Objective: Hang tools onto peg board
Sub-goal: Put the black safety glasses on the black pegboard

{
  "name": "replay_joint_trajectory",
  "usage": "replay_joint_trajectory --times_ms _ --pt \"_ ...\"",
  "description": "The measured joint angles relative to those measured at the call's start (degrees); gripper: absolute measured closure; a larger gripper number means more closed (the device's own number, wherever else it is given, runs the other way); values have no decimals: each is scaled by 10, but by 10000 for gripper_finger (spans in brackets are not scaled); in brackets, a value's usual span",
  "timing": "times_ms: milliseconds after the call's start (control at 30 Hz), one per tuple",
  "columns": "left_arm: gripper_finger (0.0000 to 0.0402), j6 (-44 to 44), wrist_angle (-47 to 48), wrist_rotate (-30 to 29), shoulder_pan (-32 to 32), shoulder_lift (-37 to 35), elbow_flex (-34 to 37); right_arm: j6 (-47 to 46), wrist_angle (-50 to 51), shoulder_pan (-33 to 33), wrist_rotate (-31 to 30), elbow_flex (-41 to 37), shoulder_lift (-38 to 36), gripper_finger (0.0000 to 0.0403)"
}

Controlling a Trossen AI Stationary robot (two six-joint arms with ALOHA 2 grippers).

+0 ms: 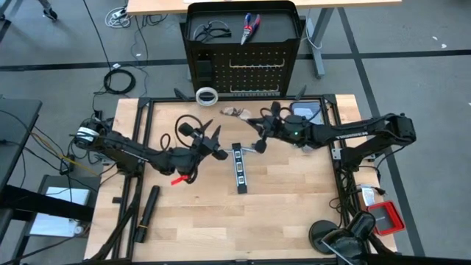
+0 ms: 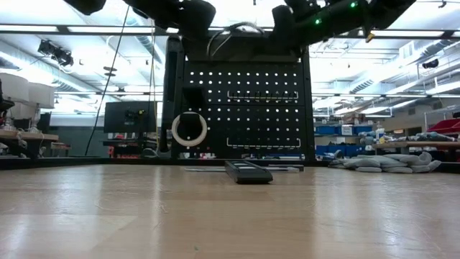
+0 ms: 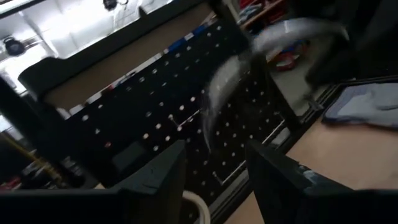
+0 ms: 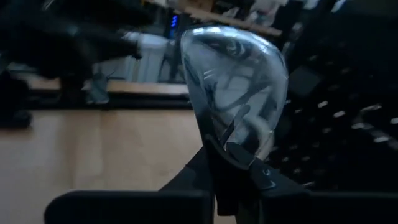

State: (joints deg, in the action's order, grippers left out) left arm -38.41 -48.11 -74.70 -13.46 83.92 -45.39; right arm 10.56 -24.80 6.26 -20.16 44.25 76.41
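Clear-lensed glasses (image 4: pixel 235 87) sit clamped in the right gripper (image 4: pixel 233 158) above the table (image 1: pixel 294 199); left gripper (image 1: pixel 215 140), fingers apart, hovers near the peg board (image 1: pixel 243 70).

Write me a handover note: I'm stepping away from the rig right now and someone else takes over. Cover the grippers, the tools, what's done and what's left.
Left gripper: open and empty, above the middle of the table, close to the right one.
Right gripper: shut on glasses, held up in front of the peg board.
Done: spare glasses and pliers lie on the board's top shelf. The tape ring seems to be hung low on its face.
Left: hang the held glasses. The black strip lies flat on the table, untouched.
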Motion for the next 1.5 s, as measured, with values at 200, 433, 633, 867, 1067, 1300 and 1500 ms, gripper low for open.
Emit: replay_joint_trajectory --times_ms 200,433,633,867,1067,1300,1500 --pt "229 74 -4 46 -4 0 25 76 -24 3 -45 0 -66 361" --pt "229 267 -1 224 47 1 90 185 -178 48 -70 0 -120 365" --pt "229 283 3 244 55 1 105 225 -210 104 -63 59 -110 357" --pt "229 281 19 245 56 1 108 242 -84 170 -57 198 -65 364" --pt "229 284 35 247 56 1 108 236 -34 232 -54 275 -18 355" --pt "229 286 35 252 56 1 108 220 -28 299 -40 317 31 360" --pt "229 290 34 253 56 1 108 130 76 357 -5 370 61 359"
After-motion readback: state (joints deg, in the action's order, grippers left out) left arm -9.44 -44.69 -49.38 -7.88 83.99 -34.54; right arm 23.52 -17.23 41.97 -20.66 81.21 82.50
